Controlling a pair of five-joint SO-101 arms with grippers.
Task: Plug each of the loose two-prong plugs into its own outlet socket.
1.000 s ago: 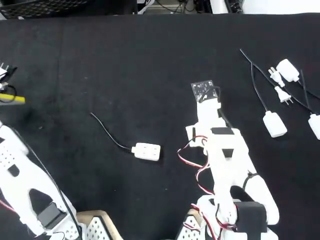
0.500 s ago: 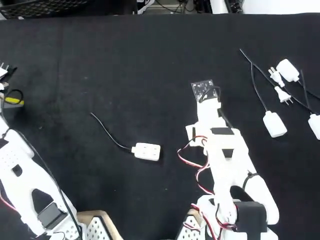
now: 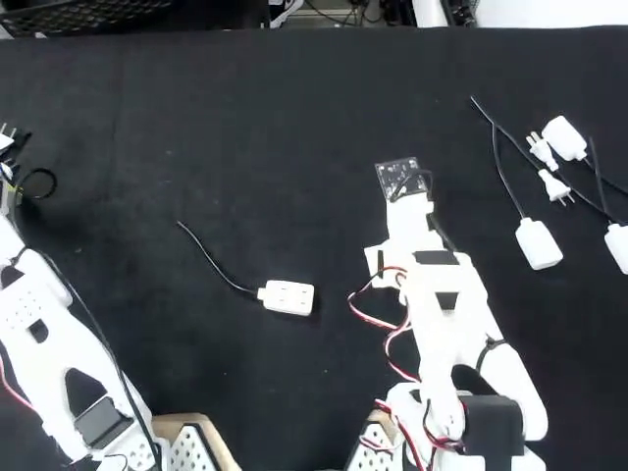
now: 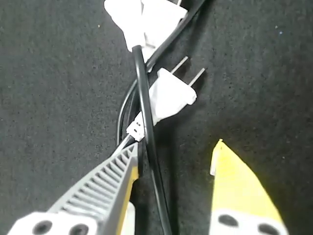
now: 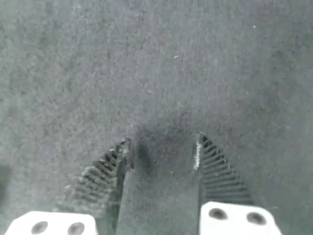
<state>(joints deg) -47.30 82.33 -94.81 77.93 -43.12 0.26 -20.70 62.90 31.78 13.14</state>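
Note:
A white two-prong plug [image 4: 171,93] lies on the black cloth with its prongs pointing away from my left gripper [image 4: 175,146]. That gripper is open, and its grey finger [image 4: 115,169] touches the black cord [image 4: 146,127] that runs past the plug. A second white plug [image 4: 142,19] lies just beyond. In the high view the left arm [image 3: 39,324] is at the table's left edge, beside a plug [image 3: 8,137]. A white outlet socket [image 3: 287,296] with a cord lies mid-table. My right gripper [image 5: 164,147] is open over bare cloth, near the table's middle.
At the far right lie several white plugs and adapters [image 3: 539,243] with thin black cords [image 3: 505,167]. The right arm [image 3: 437,294] stands right of the socket. A black cord loop [image 3: 39,182] lies by the left arm.
The left arm has shifted slightly to the right, and its yellow finger no longer shows in the high view. The right arm and the socket have not moved.

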